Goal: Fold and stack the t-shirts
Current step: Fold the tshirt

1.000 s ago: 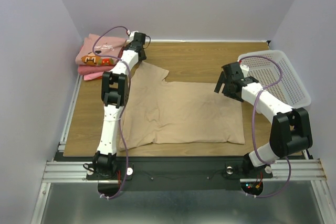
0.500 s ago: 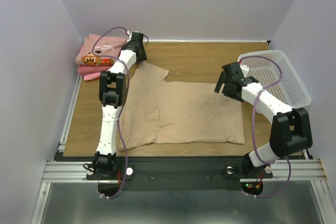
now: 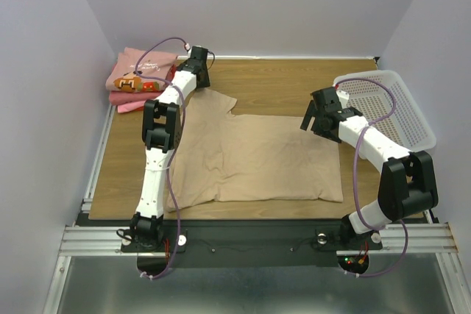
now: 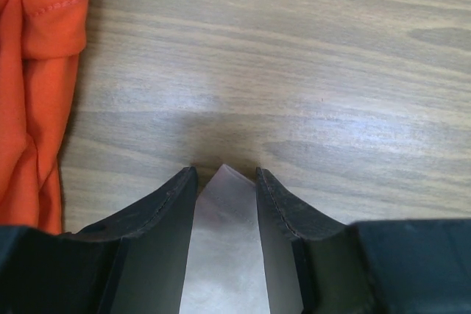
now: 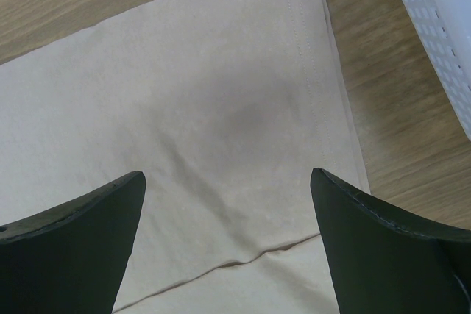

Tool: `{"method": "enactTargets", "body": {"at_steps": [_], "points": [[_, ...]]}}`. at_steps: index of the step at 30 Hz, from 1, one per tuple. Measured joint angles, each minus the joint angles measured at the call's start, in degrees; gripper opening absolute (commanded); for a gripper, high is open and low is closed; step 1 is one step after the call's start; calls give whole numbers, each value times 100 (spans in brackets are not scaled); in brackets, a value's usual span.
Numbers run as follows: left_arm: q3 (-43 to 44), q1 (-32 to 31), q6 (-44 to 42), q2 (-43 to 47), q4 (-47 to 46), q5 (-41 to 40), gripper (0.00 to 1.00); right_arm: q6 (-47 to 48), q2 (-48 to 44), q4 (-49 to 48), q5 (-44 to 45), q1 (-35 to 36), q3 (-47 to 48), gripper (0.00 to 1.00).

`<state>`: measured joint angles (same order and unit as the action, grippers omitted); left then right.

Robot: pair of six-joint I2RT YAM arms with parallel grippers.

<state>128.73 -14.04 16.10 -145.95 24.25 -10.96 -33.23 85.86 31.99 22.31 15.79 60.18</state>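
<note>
Top external view: we are seeing tan t-shirt lying spread flat on desk, near white mesh basket, on its left. Right hand is hovering over shirt edge nearest basket, fingers standing wide apart, gripping nothing. Left hand, across shirt from basket, is closing on pale cloth tip, fingers narrow. Folded stack is sitting farthest from basket: pink graphic t-shirt topping it, orange-red t-shirt lower.
</note>
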Motion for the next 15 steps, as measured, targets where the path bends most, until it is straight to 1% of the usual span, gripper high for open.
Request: {"method": "enactTargets", "body": {"at_steps": [3, 4, 5, 6, 15], "points": [[-81, -24, -52, 52, 22, -9, 35, 0, 0, 0, 0, 0, 0, 100], [-85, -33, -72, 55, 37, -9, 23, 0, 0, 0, 0, 0, 0, 100], [-85, -44, -85, 59, 52, -7, 17, 0, 0, 0, 0, 0, 0, 100], [-87, -52, -94, 61, 70, -4, 1, 0, 0, 0, 2, 0, 0, 100], [-199, -87, -175, 138, 70, 13, 0, -2, 4, 0, 4, 0, 0, 100]]}}
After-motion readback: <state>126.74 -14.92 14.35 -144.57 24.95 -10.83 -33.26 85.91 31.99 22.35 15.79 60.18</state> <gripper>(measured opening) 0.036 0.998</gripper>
